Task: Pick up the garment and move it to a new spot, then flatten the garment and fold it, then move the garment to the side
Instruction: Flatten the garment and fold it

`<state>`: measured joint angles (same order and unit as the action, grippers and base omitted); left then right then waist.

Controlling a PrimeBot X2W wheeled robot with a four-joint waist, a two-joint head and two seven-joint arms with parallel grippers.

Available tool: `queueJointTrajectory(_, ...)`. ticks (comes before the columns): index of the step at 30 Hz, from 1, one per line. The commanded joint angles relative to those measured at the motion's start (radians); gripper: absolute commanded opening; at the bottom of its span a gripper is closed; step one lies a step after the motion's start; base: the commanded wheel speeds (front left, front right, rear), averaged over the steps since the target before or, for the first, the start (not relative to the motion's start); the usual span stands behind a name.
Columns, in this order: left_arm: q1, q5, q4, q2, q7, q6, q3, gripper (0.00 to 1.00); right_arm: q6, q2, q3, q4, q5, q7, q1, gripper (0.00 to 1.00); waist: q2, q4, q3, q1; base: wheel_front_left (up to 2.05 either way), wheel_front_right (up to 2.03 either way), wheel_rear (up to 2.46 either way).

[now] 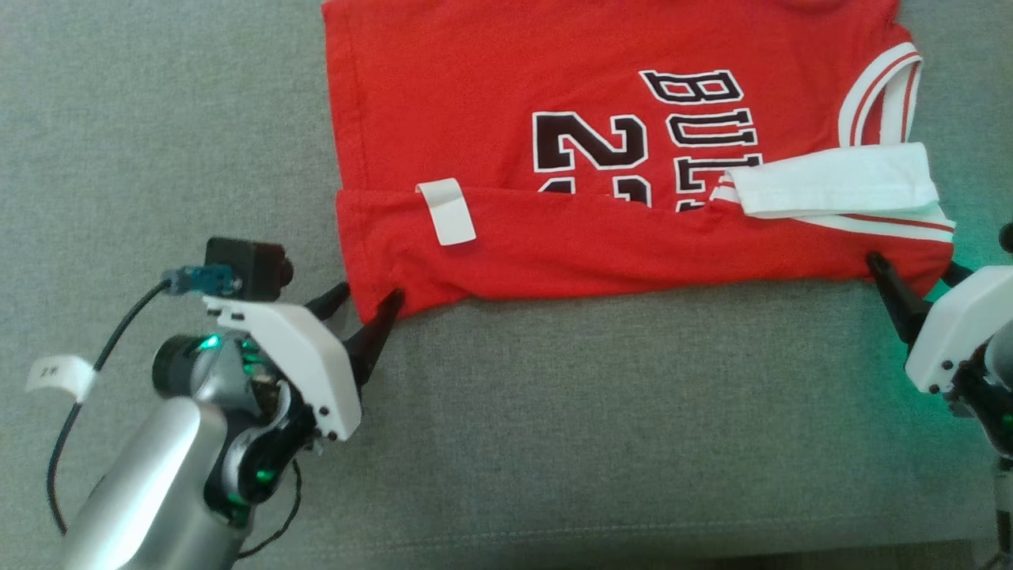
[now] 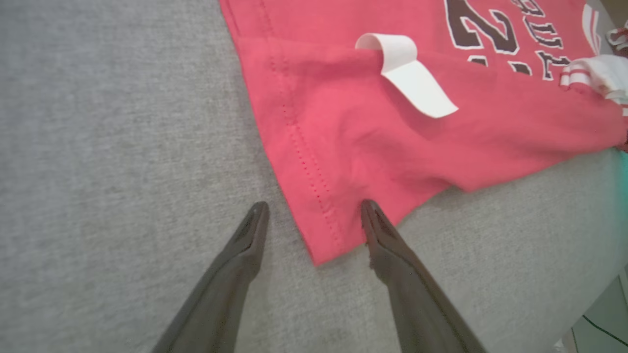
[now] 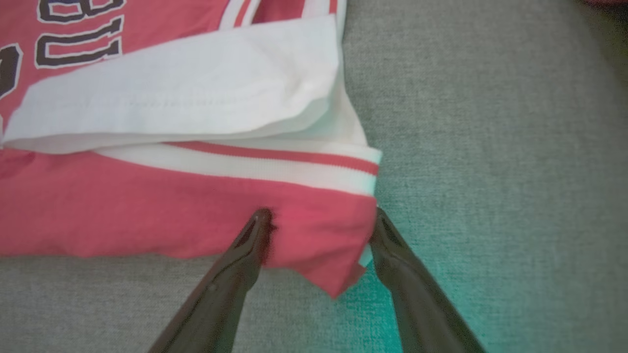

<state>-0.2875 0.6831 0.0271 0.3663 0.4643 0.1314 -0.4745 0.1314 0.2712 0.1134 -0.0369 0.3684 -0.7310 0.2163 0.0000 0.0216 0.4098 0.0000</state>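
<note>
Head view: the red garment lies on the gray fabric surface, its near edge folded over. The left gripper and right gripper sit at its near corners. Left wrist view: the spread fingers straddle the hemmed corner, nothing pinched. Right wrist view: that gripper likewise gapes across the striped corner.

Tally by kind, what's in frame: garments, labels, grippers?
Red T-shirt: 1
White label on the shirt: 1
Grippers: 2 (left gripper, right gripper, both open at the shirt's near corners)
Total: 4
</note>
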Motion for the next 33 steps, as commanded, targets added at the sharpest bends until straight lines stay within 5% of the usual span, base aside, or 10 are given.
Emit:
queueJointTrajectory(1,-0.038,0.007,0.015,0.01,-0.003,-0.006,0.031,1.0,-0.001,0.026,-0.027,0.023,0.007,-0.007,0.015,1.0,0.0,0.002,0.002,0.0,0.0,0.0,0.0)
queueJointTrajectory(5,-0.054,0.02,-0.018,-0.013,-0.01,-0.025,0.017,1.0,-0.001,0.032,-0.049,0.018,0.037,-0.017,0.019,1.0,0.0,0.003,0.002,0.0,0.0,0.0,0.0)
queueJointTrajectory(9,-0.063,0.034,-0.044,-0.029,-0.003,-0.048,-0.002,0.0,-0.001,0.043,-0.059,0.013,0.057,-0.027,0.02,0.97,0.0,0.001,-0.001,0.0,0.0,0.0,0.0)
queueJointTrajectory(10,-0.062,0.04,-0.048,-0.032,-0.002,-0.056,-0.006,0.0,-0.001,0.046,-0.063,0.012,0.065,-0.03,0.02,0.71,0.0,0.0,-0.003,0.0,0.0,0.0,0.0)
queueJointTrajectory(11,-0.062,0.044,-0.052,-0.032,0.001,-0.064,-0.011,0.0,-0.001,0.048,-0.068,0.011,0.075,-0.031,0.02,0.29,0.0,-0.001,-0.006,0.0,0.0,0.0,0.0)
queueJointTrajectory(12,-0.06,0.048,-0.055,-0.03,0.003,-0.069,-0.012,0.0,-0.001,0.055,-0.077,0.011,0.087,-0.034,0.02,0.0,0.0,-0.001,-0.011,0.0,0.0,0.0,0.0)
queueJointTrajectory(25,0.035,0.136,0.119,0.151,0.15,-0.111,0.027,0.0,-0.001,0.3,-0.037,0.081,0.244,-0.202,-0.052,0.0,0.0,0.01,-0.084,0.0,0.0,0.0,0.0)
queueJointTrajectory(31,0.161,0.166,0.202,0.154,0.16,-0.086,0.0,0.0,-0.001,0.323,-0.037,0.119,0.292,-0.256,-0.184,0.0,0.0,0.021,-0.085,0.0,0.0,0.0,0.0)
queueJointTrajectory(32,0.173,0.163,0.204,0.147,0.152,-0.08,-0.004,0.0,-0.001,0.319,-0.039,0.12,0.289,-0.249,-0.2,0.2,0.0,0.024,-0.084,0.0,0.0,0.0,0.0)
queueJointTrajectory(33,0.182,0.158,0.202,0.141,0.143,-0.075,-0.008,0.16,-0.001,0.315,-0.04,0.121,0.284,-0.24,-0.212,0.5,0.0,0.026,-0.083,0.0,0.0,0.0,0.0)
